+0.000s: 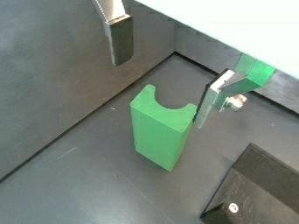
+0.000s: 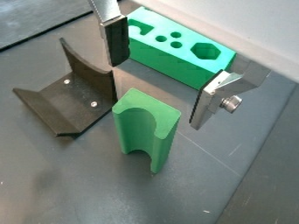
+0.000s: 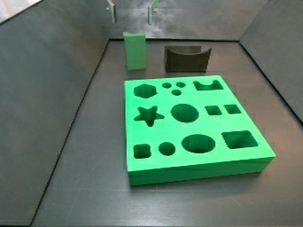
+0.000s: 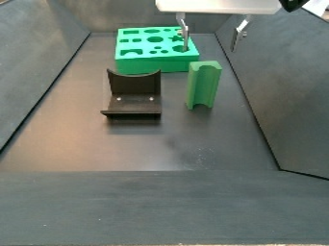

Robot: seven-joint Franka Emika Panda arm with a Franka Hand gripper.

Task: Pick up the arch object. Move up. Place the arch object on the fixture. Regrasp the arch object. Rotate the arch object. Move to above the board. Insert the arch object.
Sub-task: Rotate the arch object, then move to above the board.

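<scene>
The arch object (image 1: 160, 131) is a small bright-green block standing upright on the dark floor, its curved notch at the top. It also shows in a wrist view (image 2: 146, 127) and in both side views (image 3: 135, 49) (image 4: 203, 85). My gripper (image 1: 163, 87) (image 2: 159, 92) hangs above it, open and empty, with a finger on either side and clear of the block. In the side views the gripper (image 3: 133, 11) (image 4: 211, 34) is at the top edge. The dark fixture (image 2: 65, 92) (image 3: 185, 58) (image 4: 131, 94) stands beside the block. The board (image 3: 190, 120) (image 4: 152, 48) (image 2: 176, 52) lies flat nearby.
Sloping dark grey walls (image 3: 71, 80) (image 4: 290, 86) enclose the floor on all sides. The fixture's base plate (image 1: 257, 188) and a corner of the board (image 1: 254, 70) show in a wrist view. The block stands close to the back wall (image 3: 178, 18).
</scene>
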